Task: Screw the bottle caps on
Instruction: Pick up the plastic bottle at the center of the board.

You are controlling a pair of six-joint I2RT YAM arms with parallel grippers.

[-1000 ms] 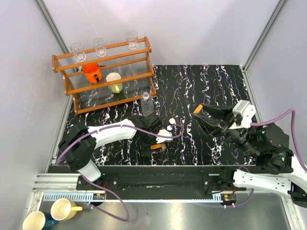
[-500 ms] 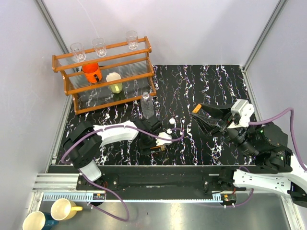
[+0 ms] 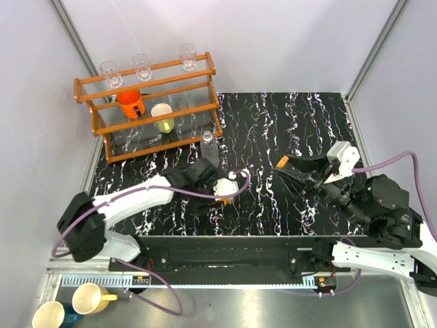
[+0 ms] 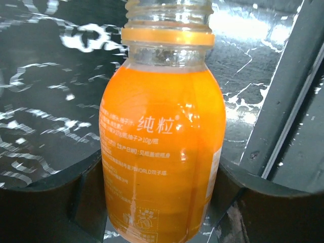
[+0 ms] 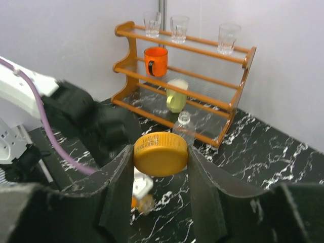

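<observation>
Orange bottle (image 4: 162,147) sits between the left hand's fingers (image 4: 83,202), which press against both its sides low on the body, so the left hand (image 3: 220,193) is clamped on it. Its threaded neck is open, with an orange ring just below the mouth. Whether the bottle stands upright or leans cannot be told from these views. It is left of the middle of the tabletop (image 3: 300,123), fairly near the near edge.

The right hand (image 5: 161,163) is closed on the orange cap (image 5: 160,149), one finger on each side of its rim and the flat top facing the wrist camera. This hand hangs above the right-middle of the tabletop, its fingers pointing left toward the bottle. The two hands are well apart, with a strip of black marbled surface between them.

The clear bottle (image 3: 209,149) stands uncapped just beyond the left hand, between it and the rack (image 3: 147,109). The rack fills the far left corner and carries glasses on top, with an orange mug (image 3: 130,102) on the middle shelf and a pale cup (image 3: 162,117) on the bottom shelf. To the right of the rack the tabletop runs to the far wall and to the right wall, behind the right hand.
</observation>
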